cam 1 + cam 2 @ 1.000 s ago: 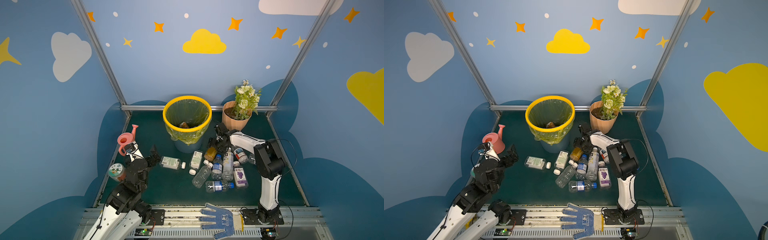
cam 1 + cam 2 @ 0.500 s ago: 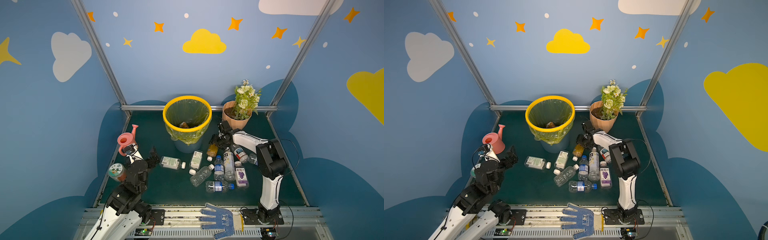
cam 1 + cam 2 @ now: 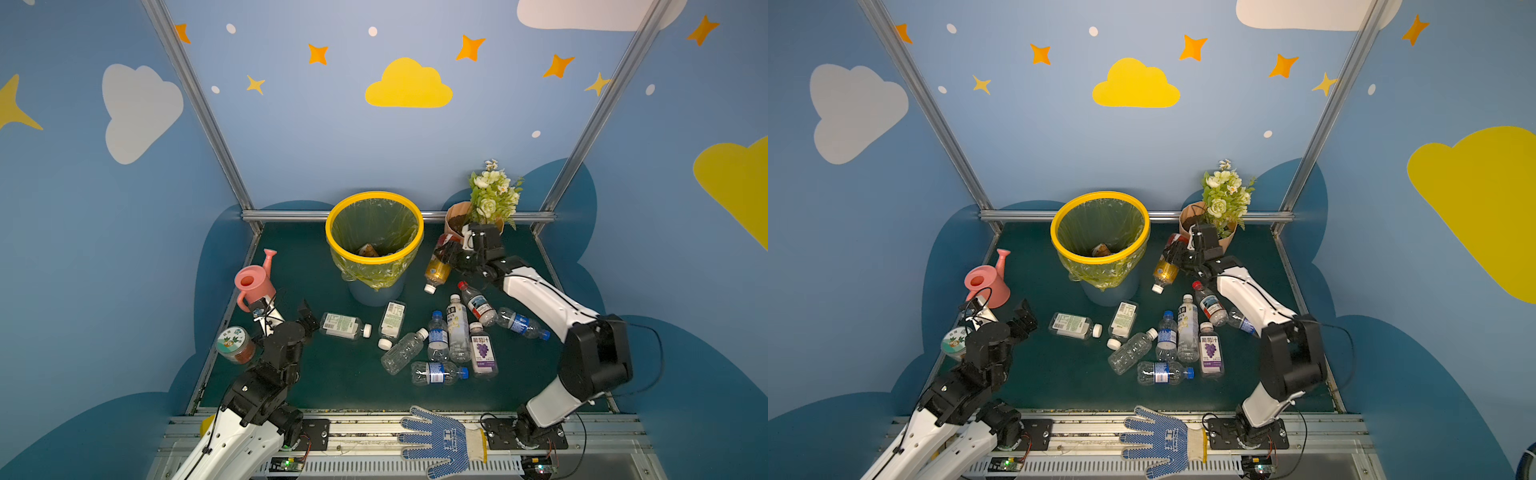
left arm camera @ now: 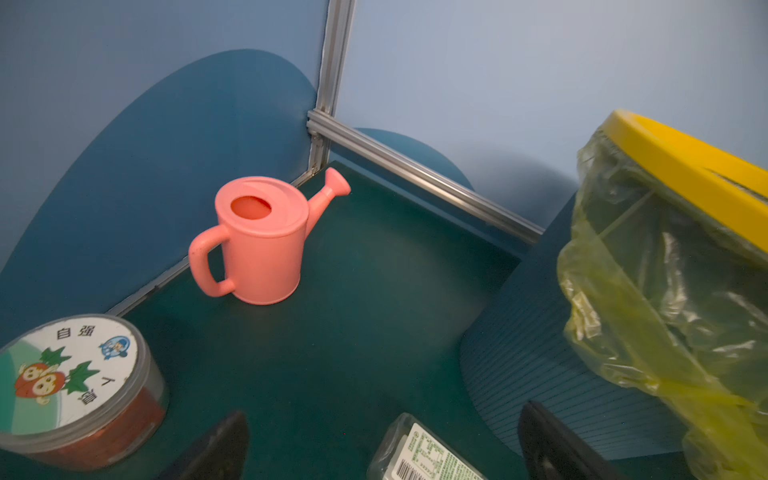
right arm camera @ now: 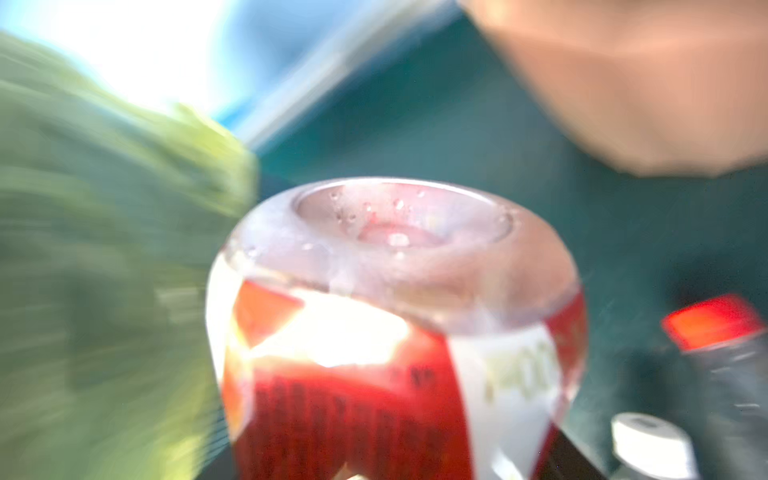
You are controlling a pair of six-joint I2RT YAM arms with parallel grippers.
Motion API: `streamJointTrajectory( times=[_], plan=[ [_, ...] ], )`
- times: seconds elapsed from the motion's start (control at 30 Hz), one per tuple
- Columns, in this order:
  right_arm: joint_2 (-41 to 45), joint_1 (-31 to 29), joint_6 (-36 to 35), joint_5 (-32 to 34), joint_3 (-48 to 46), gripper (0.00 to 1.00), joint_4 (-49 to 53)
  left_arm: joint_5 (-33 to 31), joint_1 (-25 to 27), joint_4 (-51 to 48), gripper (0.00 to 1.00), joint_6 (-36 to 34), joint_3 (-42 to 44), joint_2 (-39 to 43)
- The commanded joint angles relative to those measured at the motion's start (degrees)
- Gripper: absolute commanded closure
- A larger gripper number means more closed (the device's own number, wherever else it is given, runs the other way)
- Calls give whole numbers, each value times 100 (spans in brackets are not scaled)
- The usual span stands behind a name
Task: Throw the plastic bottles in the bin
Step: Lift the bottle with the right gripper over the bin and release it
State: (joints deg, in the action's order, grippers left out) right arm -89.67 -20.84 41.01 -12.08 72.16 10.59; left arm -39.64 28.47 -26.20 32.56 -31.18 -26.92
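Observation:
In both top views my right gripper (image 3: 448,254) (image 3: 1177,254) is shut on a red-labelled bottle (image 3: 437,268) (image 3: 1165,269) with amber liquid. The bottle hangs cap down just right of the bin (image 3: 374,260) (image 3: 1100,262), which has a yellow rim and a yellow-green bag. The blurred right wrist view shows that bottle's clear base (image 5: 399,257) close up. Several plastic bottles (image 3: 451,332) lie in a pile right of centre. Two flat white-labelled ones (image 3: 343,325) (image 3: 392,320) lie nearer my left gripper (image 3: 305,316) (image 4: 384,411), which is open and empty just short of one (image 4: 419,453).
A pink watering can (image 3: 251,284) (image 4: 262,245) and a round jar (image 3: 235,343) (image 4: 70,374) stand by the left wall. A peach flowerpot (image 3: 457,216) with flowers stands right behind the right gripper. A blue dotted glove (image 3: 440,440) lies on the front rail.
My right gripper has shut on the red-labelled bottle and lifted it out of the pile, back and up beside the bin. The left arm has stayed where it was.

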Motion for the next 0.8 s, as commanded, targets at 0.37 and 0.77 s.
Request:
streamJointTrajectory(
  times=[0.37, 0.77],
  plan=[
    [2476, 76, -881, 260, 484, 38, -1356, 47, -200, -337, 0, 966, 359, -33],
    [-829, -1267, -1224, -778, 3096, 27, -531, 324, -202, -337, 0, 1342, 329, -198]
  ],
)
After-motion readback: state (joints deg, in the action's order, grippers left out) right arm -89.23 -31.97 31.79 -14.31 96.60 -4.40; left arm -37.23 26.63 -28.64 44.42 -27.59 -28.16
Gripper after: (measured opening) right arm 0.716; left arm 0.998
